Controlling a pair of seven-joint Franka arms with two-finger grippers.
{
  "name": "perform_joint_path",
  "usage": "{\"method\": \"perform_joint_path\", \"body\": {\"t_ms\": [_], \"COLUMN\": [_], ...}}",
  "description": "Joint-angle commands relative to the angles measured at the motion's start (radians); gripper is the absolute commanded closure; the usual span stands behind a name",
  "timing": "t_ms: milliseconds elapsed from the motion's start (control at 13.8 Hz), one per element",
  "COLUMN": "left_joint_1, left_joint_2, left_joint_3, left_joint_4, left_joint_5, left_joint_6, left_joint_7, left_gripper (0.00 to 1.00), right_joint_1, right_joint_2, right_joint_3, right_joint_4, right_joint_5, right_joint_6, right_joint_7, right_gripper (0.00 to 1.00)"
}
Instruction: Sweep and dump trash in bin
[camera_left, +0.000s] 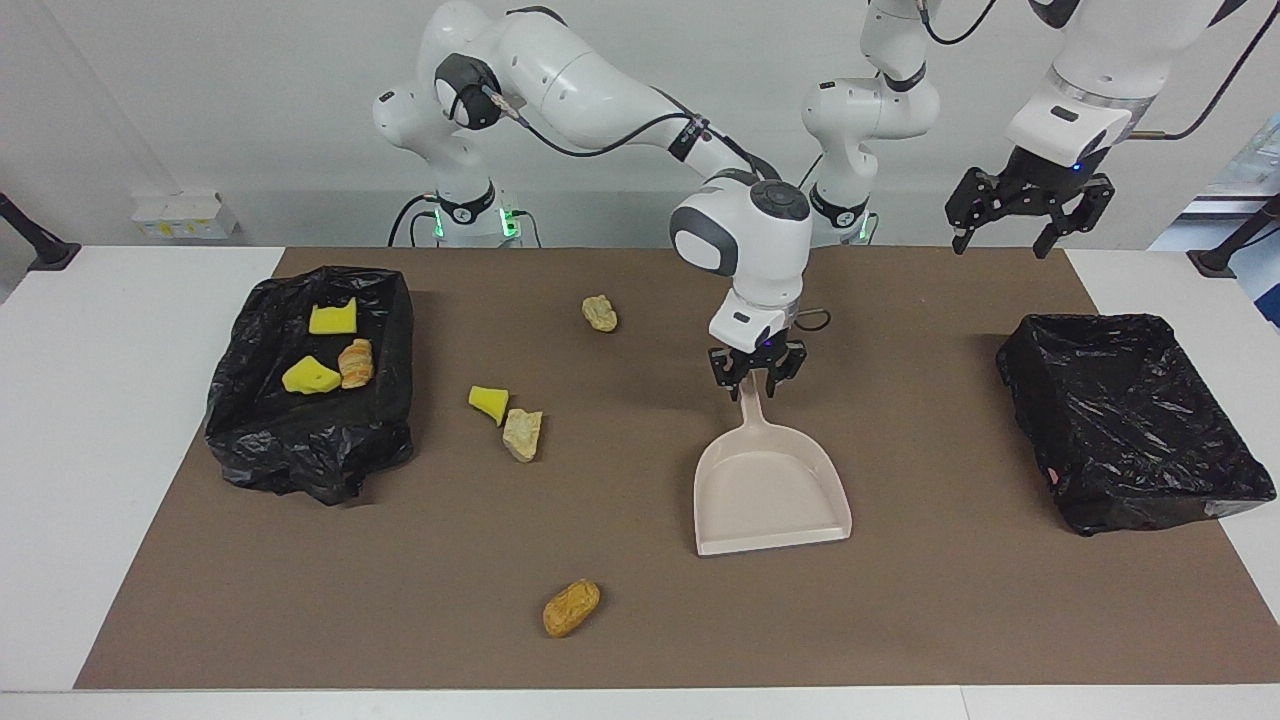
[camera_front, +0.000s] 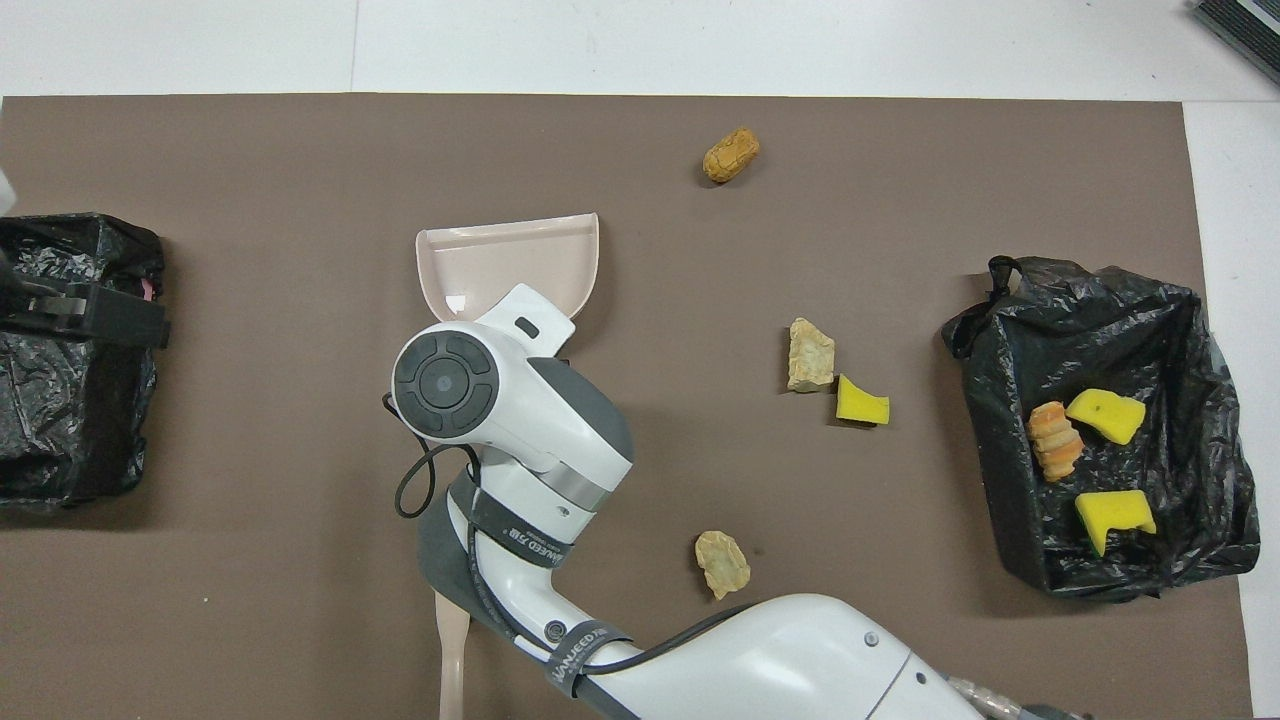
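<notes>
The beige dustpan (camera_left: 771, 492) lies on the brown mat with nothing in it; it also shows in the overhead view (camera_front: 508, 258). My right gripper (camera_left: 756, 386) is partly open at its handle; in the overhead view the wrist hides the gripper. Loose trash on the mat: a tan lump (camera_left: 600, 313) nearer to the robots, a yellow scrap (camera_left: 488, 402) touching a tan lump (camera_left: 522, 434), and an orange-brown lump (camera_left: 571, 607) farthest out. A black-lined bin (camera_left: 300, 445) at the right arm's end holds two yellow scraps and a bread lump. My left gripper (camera_left: 1020, 235) hangs open and raised.
A second black-lined bin (camera_left: 1130, 440) stands at the left arm's end, with no trash showing in it; my left gripper is over its nearer part (camera_front: 70, 440). A beige handle (camera_front: 450, 650) pokes out from under the right arm, near the robots.
</notes>
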Motion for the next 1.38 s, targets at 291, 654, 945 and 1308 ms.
{"method": "perform_joint_path", "body": {"t_ms": [291,654,945,1308], "left_joint_1": [0.009,0.008,-0.005,-0.103], "left_joint_2": [-0.006,-0.01,-0.036,-0.018], "left_joint_3": [0.002,0.002,0.002,-0.008], "left_joint_4": [0.009,0.003,-0.049,-0.182], "left_joint_5": [-0.009,-0.011,-0.012,-0.014], "left_joint_6": [-0.023,-0.026,0.0,0.225], "left_joint_7": [-0.001,-0.006,-0.004,-0.009], "left_gripper": [0.0,0.0,0.0,0.0], "right_joint_1": [0.075,0.178,0.242,0.316], "right_joint_2": [-0.236,-0.358,-0.45,-0.417], "right_joint_3": [0.034,0.034,0.034,0.034], "right_joint_4": [-0.263,-0.442,-0.606,-0.676], "right_joint_5": [0.109,0.189,0.287,0.29], "right_joint_6": [-0.016,-0.002,0.037,0.153], "right_joint_7": [0.158,0.202,0.206,0.264], "right_gripper": [0.0,0.0,0.0,0.06]}}
